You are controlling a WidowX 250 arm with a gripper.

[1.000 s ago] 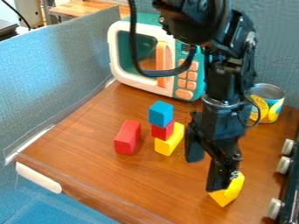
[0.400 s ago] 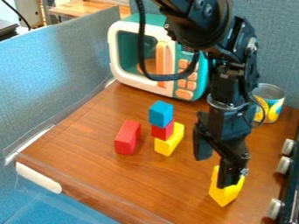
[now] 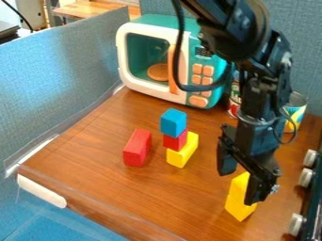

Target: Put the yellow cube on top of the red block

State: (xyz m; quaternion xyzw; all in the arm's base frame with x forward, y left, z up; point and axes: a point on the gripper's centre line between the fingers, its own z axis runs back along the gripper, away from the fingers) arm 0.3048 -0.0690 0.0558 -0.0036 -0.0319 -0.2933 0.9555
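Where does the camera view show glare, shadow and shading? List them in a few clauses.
Camera view: pale glare on the blue-grey partition at left; a faint shadow on the wooden surface just right of the long red block; the blue cube's top lighter than its sides.

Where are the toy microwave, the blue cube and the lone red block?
Toy microwave [image 3: 171, 70], camera view: its orange handle.
Blue cube [image 3: 170, 125], camera view: its front face.
Red block [image 3: 137, 143], camera view: its upper face.

The gripper [image 3: 239, 188] has shifted toward the knobs [image 3: 306, 177], uncovering a second can [image 3: 234, 100]
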